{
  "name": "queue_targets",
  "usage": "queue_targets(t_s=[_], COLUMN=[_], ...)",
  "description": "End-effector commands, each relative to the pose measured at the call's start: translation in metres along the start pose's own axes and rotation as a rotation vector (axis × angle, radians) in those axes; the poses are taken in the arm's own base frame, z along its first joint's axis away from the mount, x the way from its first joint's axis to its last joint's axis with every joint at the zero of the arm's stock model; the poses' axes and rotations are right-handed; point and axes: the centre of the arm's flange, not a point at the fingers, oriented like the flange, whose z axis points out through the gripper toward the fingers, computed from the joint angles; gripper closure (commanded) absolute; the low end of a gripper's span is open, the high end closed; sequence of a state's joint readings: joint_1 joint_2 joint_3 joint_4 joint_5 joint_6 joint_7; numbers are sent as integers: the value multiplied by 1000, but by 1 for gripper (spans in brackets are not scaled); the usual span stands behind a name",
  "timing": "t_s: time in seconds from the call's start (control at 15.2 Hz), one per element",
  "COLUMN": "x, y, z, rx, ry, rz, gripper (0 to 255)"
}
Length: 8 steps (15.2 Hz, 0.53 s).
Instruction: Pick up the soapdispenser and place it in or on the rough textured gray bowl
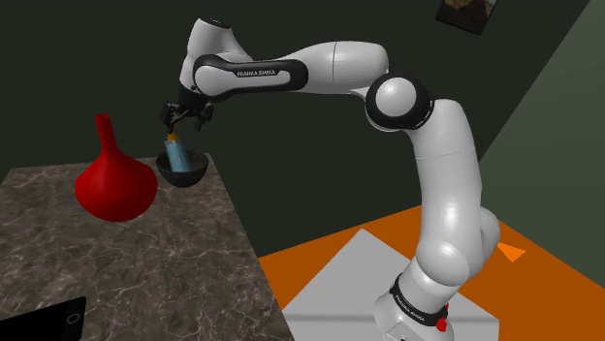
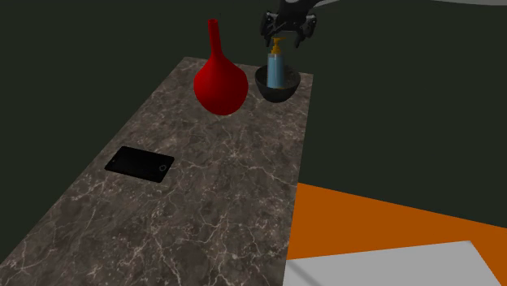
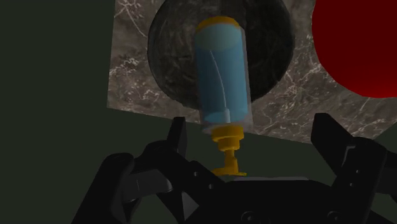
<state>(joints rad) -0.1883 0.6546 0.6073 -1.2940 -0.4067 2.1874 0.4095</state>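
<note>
Evidently the blue soap dispenser (image 3: 221, 70) stands inside the dark gray bowl (image 3: 167, 38), at the counter's (image 2: 227, 187) far right corner in the second exterior view, so the placing looks done. The pincer (image 3: 254, 133) hangs just above, its fingers (image 3: 178, 137) spread either side of the yellow pump without touching it, probably so it can lift clear. The arm (image 1: 257, 73) reads "FRANKA EMIKA"; the dispenser bears no label.
</note>
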Motion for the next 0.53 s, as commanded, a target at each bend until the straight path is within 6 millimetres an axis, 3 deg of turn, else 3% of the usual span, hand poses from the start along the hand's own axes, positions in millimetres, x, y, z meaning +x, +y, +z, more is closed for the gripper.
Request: queue_targets(t_s=[0.0,0.07,0.33,0.46], x=[0,0,0,0], y=[0,0,0,0], z=[0,0,-50,-50], rx=[0,0,0,0], ry=[0,0,0,0], rz=[0,0,0,0], gripper=[0,0,0,0])
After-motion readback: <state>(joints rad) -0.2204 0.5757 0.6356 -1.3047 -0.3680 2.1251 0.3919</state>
